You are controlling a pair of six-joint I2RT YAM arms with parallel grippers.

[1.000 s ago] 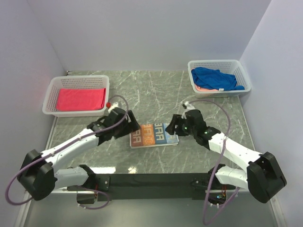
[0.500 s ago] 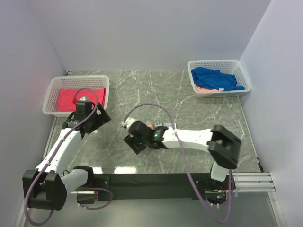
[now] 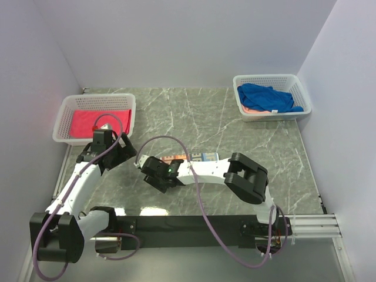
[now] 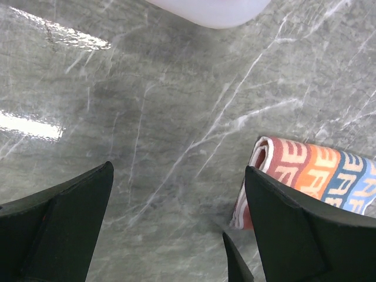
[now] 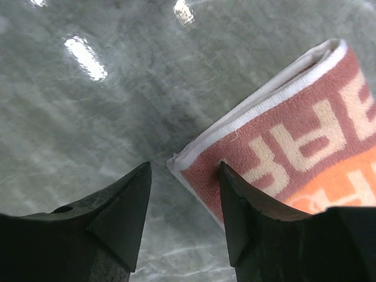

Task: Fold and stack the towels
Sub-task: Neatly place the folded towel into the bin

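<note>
The printed orange/blue towel [image 3: 187, 157] lies folded flat mid-table, partly hidden under my right arm. My right gripper [image 5: 184, 167] is open, its jaws astride the towel's [image 5: 294, 135] near-left corner, one fingertip [image 5: 230, 176] over the red pile and the other over bare table. In the top view the right gripper [image 3: 154, 176] reaches across to the towel's left end. My left gripper [image 4: 179, 170] is wide open over bare table, left of the towel [image 4: 311, 173]; from above the left gripper [image 3: 117, 154] sits beside the left basket. A pink-red towel [image 3: 100, 122] lies there.
The left white mesh basket [image 3: 63, 134] stands at the back left, its edge [image 4: 211, 9] just ahead of my left gripper. The right white basket [image 3: 299, 88] at the back right holds a crumpled deep blue towel [image 3: 267, 97] over a salmon-peach one [image 3: 254, 109].
My right arm swung left across the printed towel to its left corner, jaws narrowing a little. My left arm pulled back from the towel toward the left basket.
</note>
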